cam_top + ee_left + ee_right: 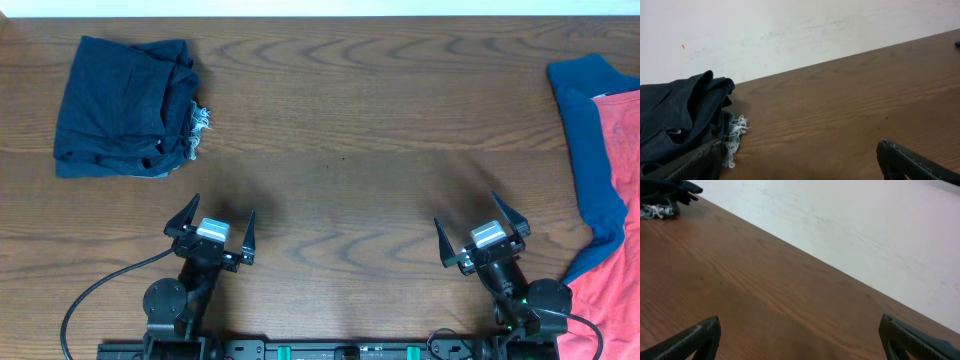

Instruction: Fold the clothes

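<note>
The clothes lie in two heaps in the overhead view. A coral-red garment (618, 230) hangs over the right table edge, with a blue garment (592, 150) bunched along its left side. A dark navy garment (122, 105) with a frayed white fringe sits folded at the far left; it also shows in the left wrist view (680, 117) and, just barely, in the right wrist view (667, 187). My left gripper (224, 206) (800, 165) is open over bare wood, short of the navy garment. My right gripper (464, 208) (800, 337) is open too, left of the red garment, holding nothing.
The brown wooden table (340, 150) spreads between the two heaps. A white wall (790, 30) runs behind the far edge. Black cables and both arm bases sit along the near edge (330, 350).
</note>
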Tool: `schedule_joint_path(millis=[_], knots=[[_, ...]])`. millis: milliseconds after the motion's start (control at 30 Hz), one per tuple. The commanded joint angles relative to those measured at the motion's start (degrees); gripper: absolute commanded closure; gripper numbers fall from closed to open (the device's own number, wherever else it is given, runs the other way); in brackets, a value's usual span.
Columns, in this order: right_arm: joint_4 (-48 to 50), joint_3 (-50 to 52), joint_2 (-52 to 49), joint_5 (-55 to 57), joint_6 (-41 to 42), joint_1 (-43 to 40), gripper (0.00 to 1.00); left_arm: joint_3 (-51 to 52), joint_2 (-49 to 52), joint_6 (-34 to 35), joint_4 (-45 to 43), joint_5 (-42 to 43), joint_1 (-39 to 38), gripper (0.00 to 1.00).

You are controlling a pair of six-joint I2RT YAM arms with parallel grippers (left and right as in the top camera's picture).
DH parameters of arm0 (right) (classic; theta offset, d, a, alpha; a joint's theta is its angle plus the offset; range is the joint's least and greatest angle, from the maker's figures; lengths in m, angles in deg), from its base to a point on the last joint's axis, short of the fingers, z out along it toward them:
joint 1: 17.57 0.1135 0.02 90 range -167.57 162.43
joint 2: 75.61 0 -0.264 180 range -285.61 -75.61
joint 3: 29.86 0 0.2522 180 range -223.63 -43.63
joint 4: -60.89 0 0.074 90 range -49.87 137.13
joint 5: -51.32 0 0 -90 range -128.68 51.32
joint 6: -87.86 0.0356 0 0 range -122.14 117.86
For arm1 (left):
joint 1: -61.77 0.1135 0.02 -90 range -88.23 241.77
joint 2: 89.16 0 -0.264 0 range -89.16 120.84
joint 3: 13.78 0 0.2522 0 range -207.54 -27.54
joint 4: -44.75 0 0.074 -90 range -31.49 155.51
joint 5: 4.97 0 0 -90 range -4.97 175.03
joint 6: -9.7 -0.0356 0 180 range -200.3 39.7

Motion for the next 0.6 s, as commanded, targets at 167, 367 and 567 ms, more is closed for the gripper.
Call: schedule_joint_path(millis=[167, 367, 567], knots=[[-0.04, 0.44, 0.33, -0.22, 0.37, -0.83, 0.01, 0.92, -0.42, 0.07, 2.10, -0.09, -0.11, 0.02], [-0.04, 0.44, 0.33, -0.20, 0.37, -0.81, 0.01, 0.92, -0.42, 0.07, 2.10, -0.09, -0.11, 0.02], [-0.07, 0.44, 0.33, -0.48, 0.39, -0.81, 0.01, 0.92, -0.42, 0.09, 1.33, -0.04, -0.11, 0.02]])
